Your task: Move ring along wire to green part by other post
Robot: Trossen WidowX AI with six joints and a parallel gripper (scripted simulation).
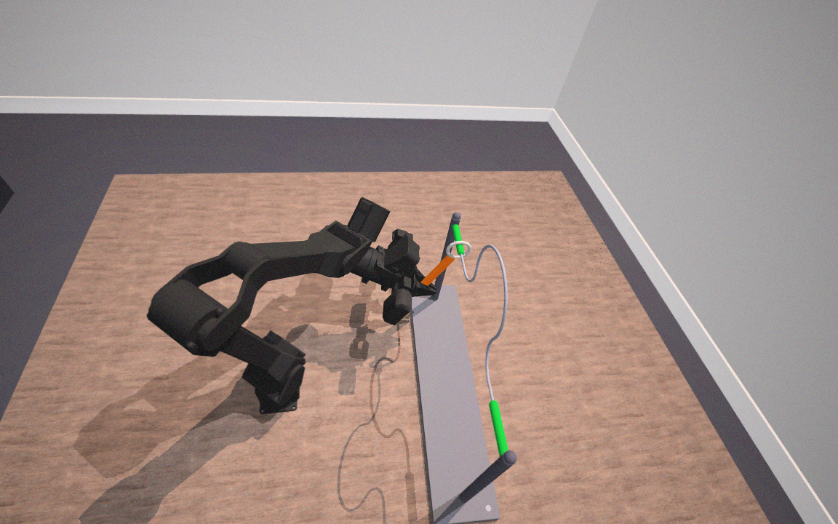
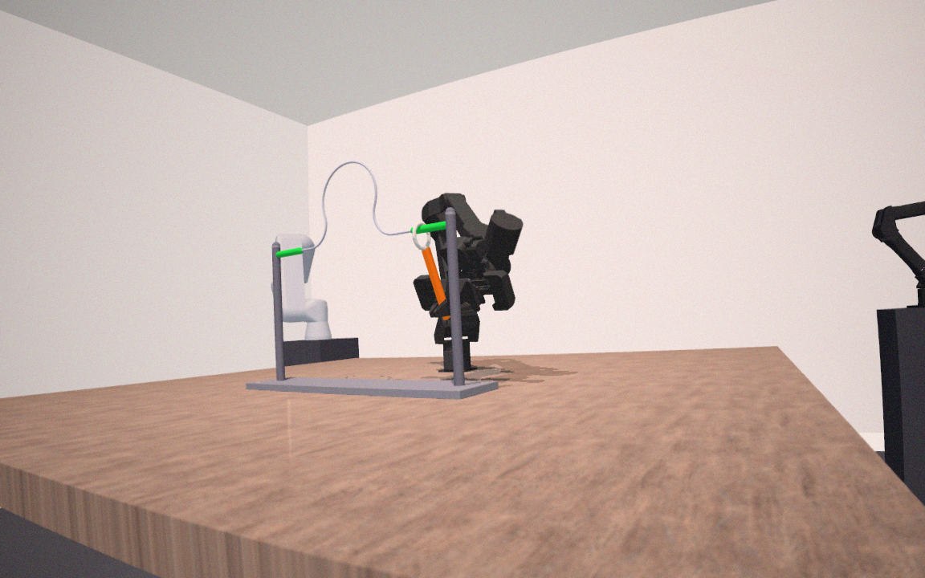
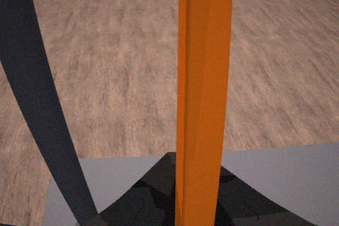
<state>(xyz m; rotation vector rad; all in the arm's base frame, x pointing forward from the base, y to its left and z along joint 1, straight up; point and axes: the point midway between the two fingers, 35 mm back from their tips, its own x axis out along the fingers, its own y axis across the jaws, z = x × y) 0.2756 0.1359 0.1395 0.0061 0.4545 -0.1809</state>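
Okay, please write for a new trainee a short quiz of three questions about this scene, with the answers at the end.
1. True or false: the white ring is around the wire.
2. Multiple choice: what is the gripper shut on?
a) a post
b) the orange handle
c) the grey base
3. Fill in the blank: the thick part of the wire next to each post is coloured ____.

Key: 1 true; 2 b, the orange handle; 3 green.
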